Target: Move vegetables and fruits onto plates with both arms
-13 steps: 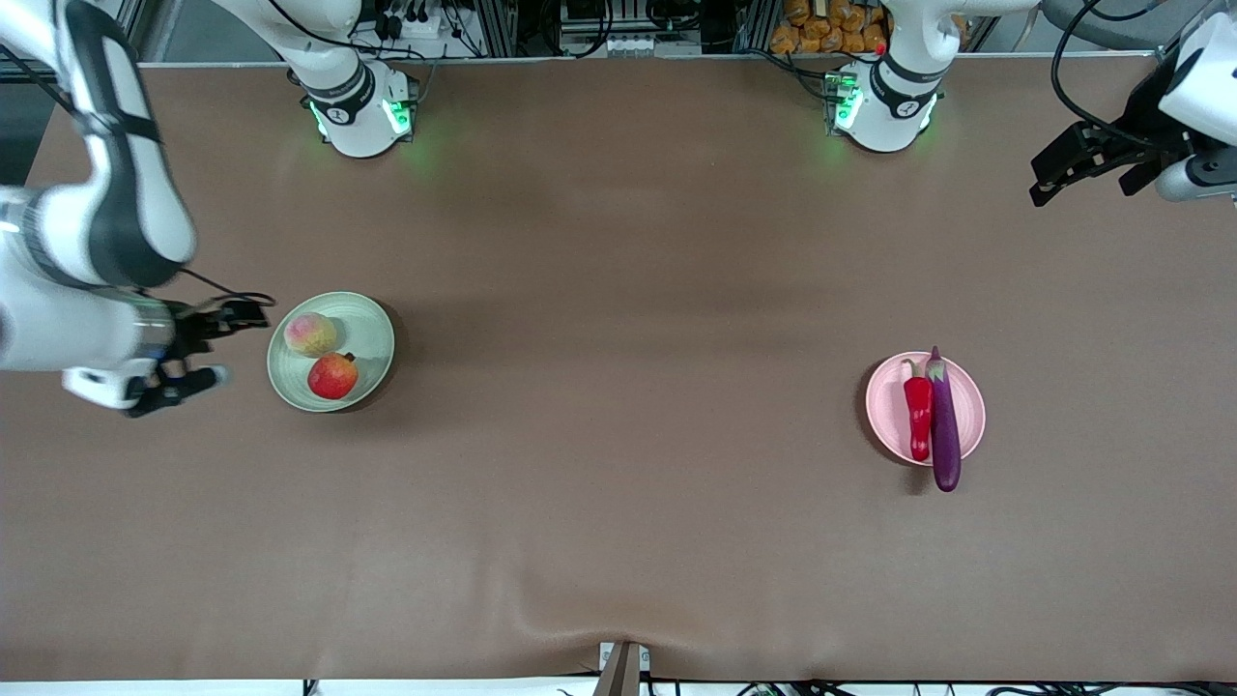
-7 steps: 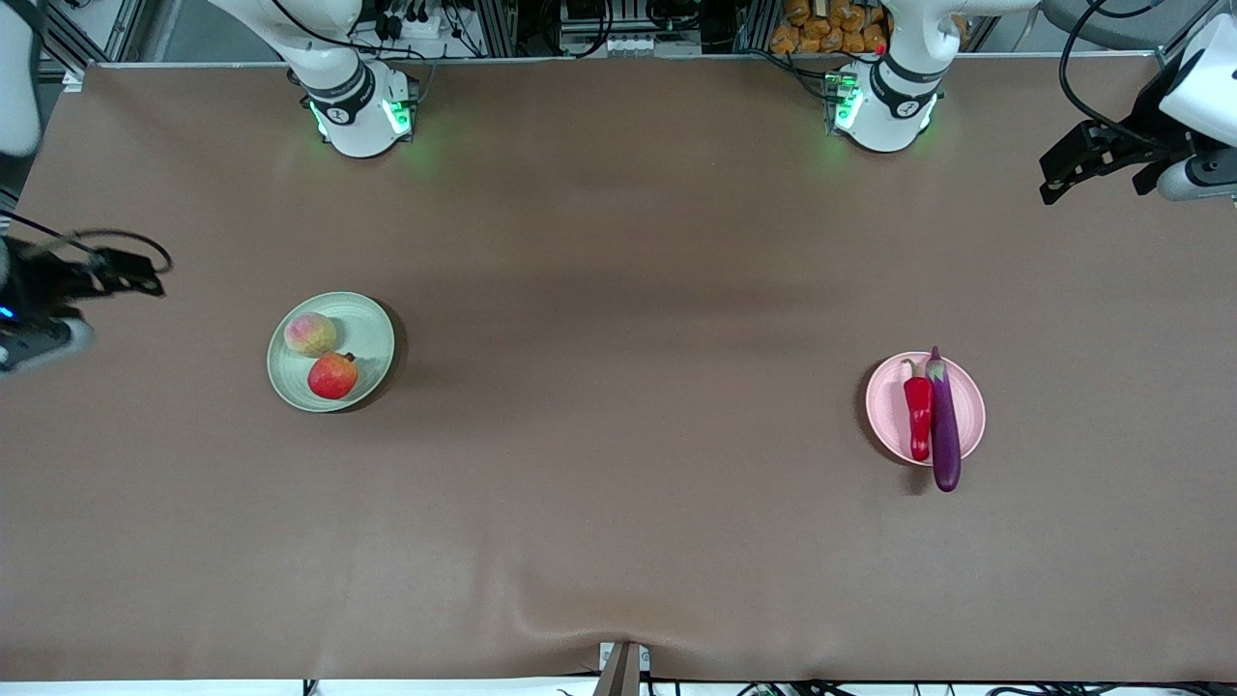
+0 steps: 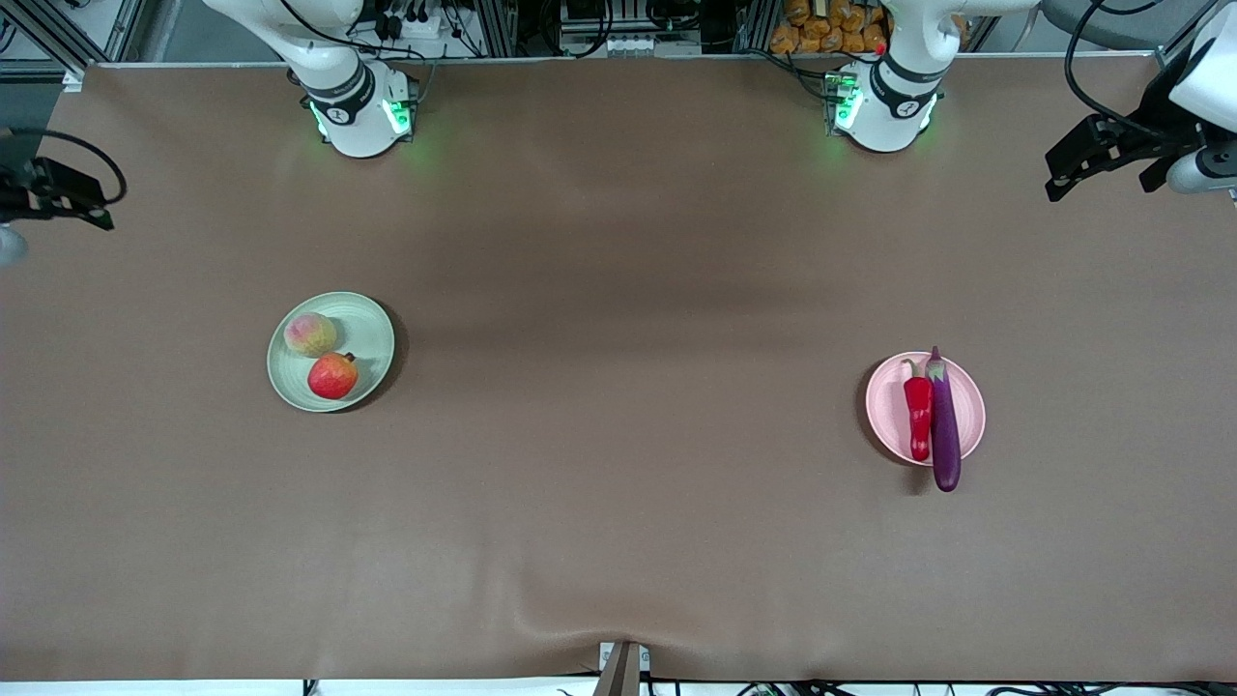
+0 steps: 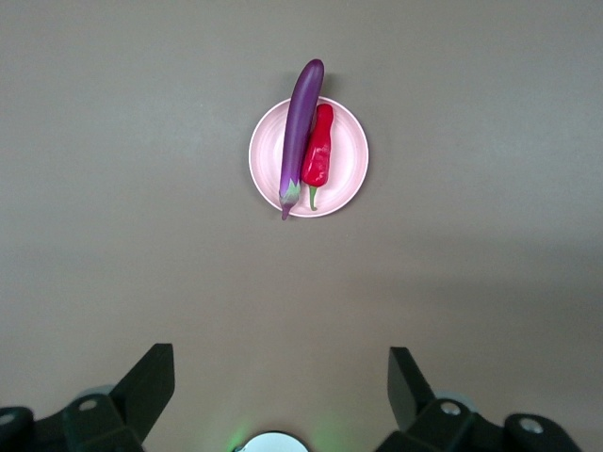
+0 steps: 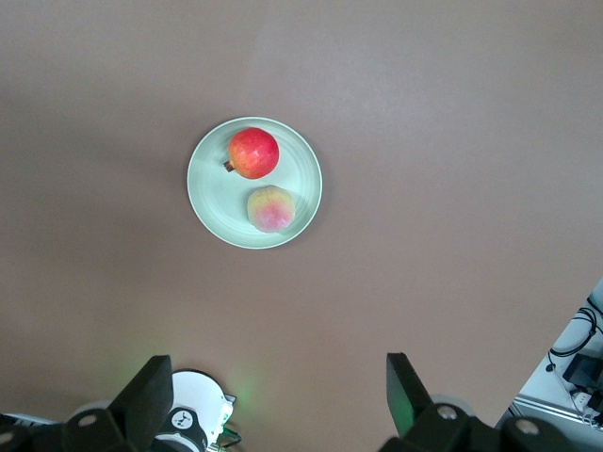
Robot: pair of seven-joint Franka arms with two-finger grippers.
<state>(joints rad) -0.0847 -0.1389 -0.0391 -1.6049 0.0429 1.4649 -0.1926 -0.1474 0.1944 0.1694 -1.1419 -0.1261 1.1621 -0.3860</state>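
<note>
The pale green plate [image 3: 373, 338] holds the peach [image 3: 310, 334] and the pomegranate-like fruit [image 3: 332, 376]. The pale pink plate [image 3: 884, 404] holds the red chili [image 3: 917, 418] and the purple eggplant [image 3: 943, 425], whose tip overhangs the rim. My right gripper [image 3: 53, 188] is up in the air over the right arm's end of the table. My left gripper [image 3: 1097, 155] is up over the left arm's end. Both are open and empty: the left [image 4: 280, 377] looks down on eggplant [image 4: 301, 132], chili [image 4: 318, 155] and pink plate [image 4: 353, 151]; the right [image 5: 280, 386] on pomegranate [image 5: 253, 153], peach [image 5: 271, 208] and green plate [image 5: 215, 193].
The two arm bases [image 3: 362, 106] [image 3: 879, 101] glow green at the table's back edge. A small bracket [image 3: 623, 667] sits at the edge nearest the front camera. Brown cloth covers the table between the plates.
My right arm has risen and pulled away from beside the green plate toward its end of the table. My left gripper has drifted slightly outward. The food has not moved.
</note>
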